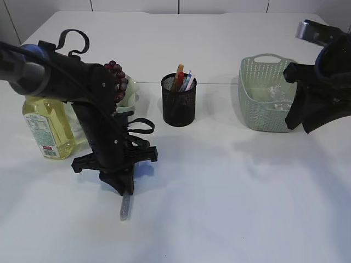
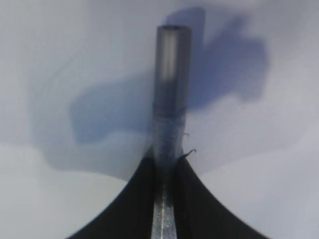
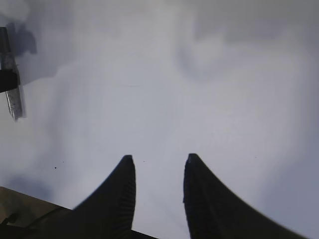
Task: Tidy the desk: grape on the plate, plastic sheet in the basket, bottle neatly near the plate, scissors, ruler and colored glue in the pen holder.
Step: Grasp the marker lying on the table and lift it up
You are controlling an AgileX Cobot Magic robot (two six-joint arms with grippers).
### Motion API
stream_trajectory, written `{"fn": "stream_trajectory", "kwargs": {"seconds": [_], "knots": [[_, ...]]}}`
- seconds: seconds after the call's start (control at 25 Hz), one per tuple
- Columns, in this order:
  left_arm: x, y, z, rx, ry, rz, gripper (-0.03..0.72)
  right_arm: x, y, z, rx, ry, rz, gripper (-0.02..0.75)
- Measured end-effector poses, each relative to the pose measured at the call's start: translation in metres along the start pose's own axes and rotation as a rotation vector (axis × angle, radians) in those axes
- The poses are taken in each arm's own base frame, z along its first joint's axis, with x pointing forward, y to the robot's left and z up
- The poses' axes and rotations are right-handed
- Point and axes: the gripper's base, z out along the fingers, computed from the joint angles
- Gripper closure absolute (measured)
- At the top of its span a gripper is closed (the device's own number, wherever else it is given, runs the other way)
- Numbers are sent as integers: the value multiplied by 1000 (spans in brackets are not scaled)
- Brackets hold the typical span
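Observation:
My left gripper is shut on the grey glue tube, which points down at the white table in front of the bottle. The glue tube also shows at the left edge of the right wrist view. The black mesh pen holder holds several coloured items. Dark grapes lie on the pale plate, partly hidden by my left arm. The yellow oil bottle stands upright left of the plate. The green basket holds the clear plastic sheet. My right gripper is open and empty above bare table.
My right arm hangs beside the basket's right side. The white table stretches across the front and right. Its far edge runs along the wall.

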Motion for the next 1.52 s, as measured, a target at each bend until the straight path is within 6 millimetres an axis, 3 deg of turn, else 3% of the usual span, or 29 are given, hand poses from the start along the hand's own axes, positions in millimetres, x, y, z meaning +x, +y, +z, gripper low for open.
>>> {"fn": "stream_trajectory", "kwargs": {"seconds": [0.6,1.12,1.52], "knots": [[-4,4,-9,-110,51,370,620,0,0,0,0,0,0,462],[-5,1,-14,-110,41,393,620,0,0,0,0,0,-44,462],[14,2,-65,-27,-171,376,620,0,0,0,0,0,-57,462]]}}
